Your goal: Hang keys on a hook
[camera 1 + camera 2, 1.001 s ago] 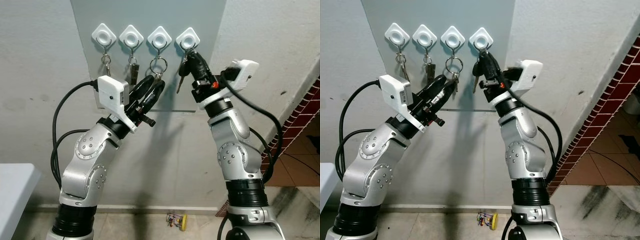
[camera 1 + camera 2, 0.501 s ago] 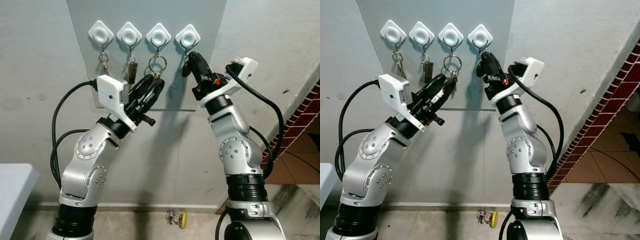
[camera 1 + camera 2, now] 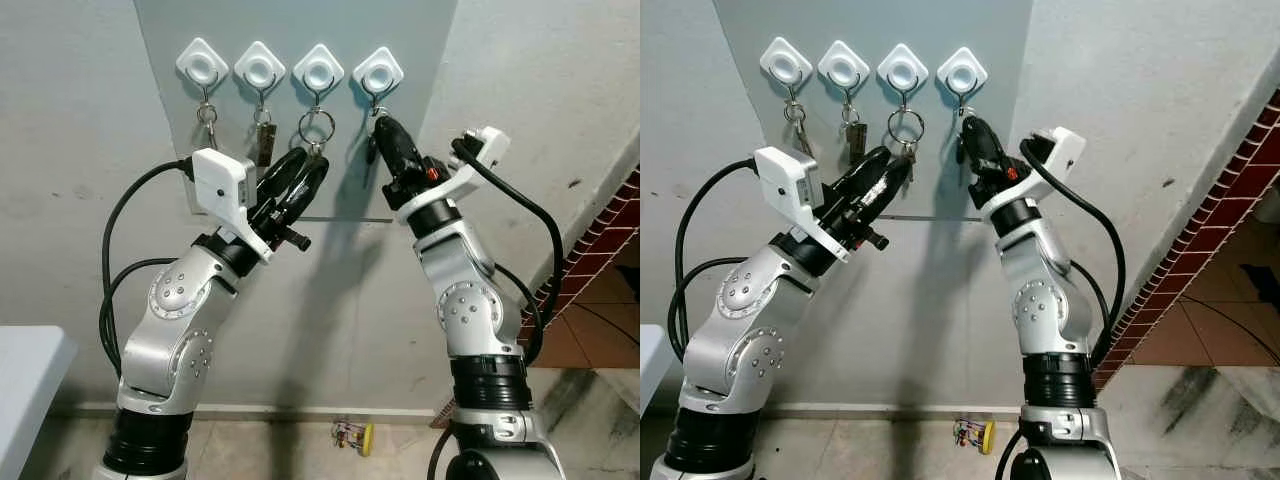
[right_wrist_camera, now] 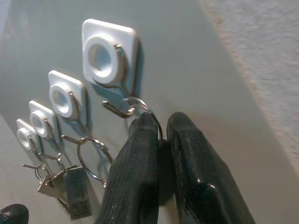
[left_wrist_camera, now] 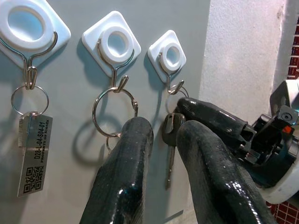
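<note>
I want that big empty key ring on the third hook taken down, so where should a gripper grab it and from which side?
Grip the lower arc of the key ring, probably best from straight in front. It hangs flat against the grey panel, its top caught in the hook, so the bottom is the freest part to pinch and lift off. The left gripper is already just below it.

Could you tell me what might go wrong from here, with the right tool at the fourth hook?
The right tool is slightly open around the key ring, which sits by the hook tip; whether it is seated is unclear, so moving away could drop the key. Pulling if clamped might strain the hook's white mount.
</note>
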